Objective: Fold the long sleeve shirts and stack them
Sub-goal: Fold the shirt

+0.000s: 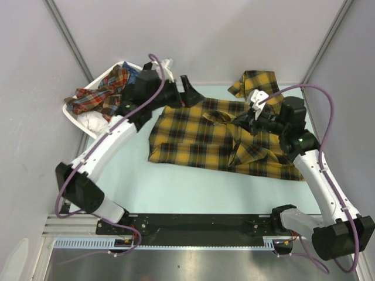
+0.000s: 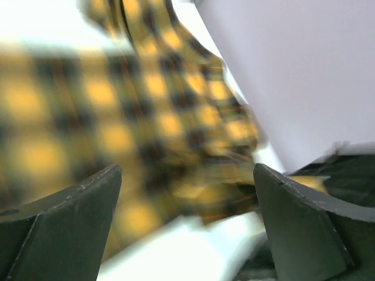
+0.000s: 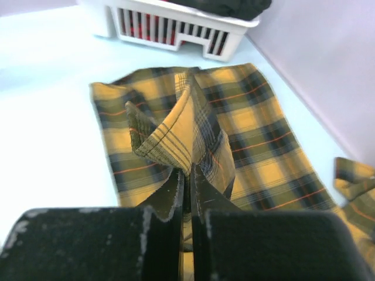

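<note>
A mustard-yellow and black plaid long sleeve shirt [image 1: 199, 137] lies spread on the pale table, one sleeve [image 1: 258, 81] bunched at the far right. My right gripper [image 1: 241, 121] is over the shirt's right half and shut on a raised fold of its cloth [image 3: 187, 126]; its jaws [image 3: 187, 171] press together with the plaid pinched between them. My left gripper [image 1: 188, 91] hovers at the shirt's far left corner, open. The left wrist view is blurred: its fingers [image 2: 70, 225] stand wide apart with nothing between them, above the plaid shirt [image 2: 117, 117].
A white slatted basket [image 1: 75, 114] stands at the far left corner and holds a red plaid shirt [image 1: 102, 96] and other cloth. The basket [image 3: 176, 26] also shows beyond the shirt in the right wrist view. Grey walls close in on the table's sides.
</note>
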`<state>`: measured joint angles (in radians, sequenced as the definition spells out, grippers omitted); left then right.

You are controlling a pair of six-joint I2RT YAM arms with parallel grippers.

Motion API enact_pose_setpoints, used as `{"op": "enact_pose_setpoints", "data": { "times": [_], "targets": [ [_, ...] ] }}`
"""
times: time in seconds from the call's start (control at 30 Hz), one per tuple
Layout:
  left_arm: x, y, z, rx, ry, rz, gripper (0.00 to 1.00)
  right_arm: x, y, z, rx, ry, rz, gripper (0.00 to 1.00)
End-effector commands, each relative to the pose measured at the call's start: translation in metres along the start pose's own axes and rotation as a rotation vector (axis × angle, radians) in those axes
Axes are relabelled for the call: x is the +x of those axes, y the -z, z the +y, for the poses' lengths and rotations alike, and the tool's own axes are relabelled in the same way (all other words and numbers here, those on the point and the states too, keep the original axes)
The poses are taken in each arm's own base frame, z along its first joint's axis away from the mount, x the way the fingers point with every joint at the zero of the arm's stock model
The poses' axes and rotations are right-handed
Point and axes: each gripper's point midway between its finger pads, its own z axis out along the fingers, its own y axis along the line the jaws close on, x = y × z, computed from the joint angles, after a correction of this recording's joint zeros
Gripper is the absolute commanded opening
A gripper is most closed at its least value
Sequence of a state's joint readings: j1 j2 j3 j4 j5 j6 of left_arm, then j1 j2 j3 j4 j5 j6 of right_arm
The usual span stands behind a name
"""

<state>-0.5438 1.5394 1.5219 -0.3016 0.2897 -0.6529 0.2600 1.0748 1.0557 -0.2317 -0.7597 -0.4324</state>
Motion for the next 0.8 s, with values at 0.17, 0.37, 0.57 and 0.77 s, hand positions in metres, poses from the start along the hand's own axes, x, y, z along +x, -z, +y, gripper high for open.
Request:
{"op": "enact_pose_setpoints", "data": {
  "times": [0.17, 0.37, 0.57, 0.77],
  "targets": [
    [0.040, 0.086, -0.091, 0.445, -1.364, -0.075, 1.00, -0.037, 0.025, 0.034, -0.292, -0.179, -0.053, 0.00],
    [0.060, 0.070, -0.121, 0.486, -1.421, -0.041, 0.99, -0.045, 0.029, 0.055, -0.341, -0.127, -0.068, 0.00],
    [0.092, 0.052, -0.129, 0.535, -1.484, 0.016, 0.98, -0.047, 0.038, 0.081, -0.386, -0.040, -0.050, 0.00],
    [0.101, 0.039, -0.128, 0.516, -1.403, 0.109, 0.25, -0.047, 0.042, 0.076, -0.328, 0.004, -0.029, 0.22]
  ]
}}
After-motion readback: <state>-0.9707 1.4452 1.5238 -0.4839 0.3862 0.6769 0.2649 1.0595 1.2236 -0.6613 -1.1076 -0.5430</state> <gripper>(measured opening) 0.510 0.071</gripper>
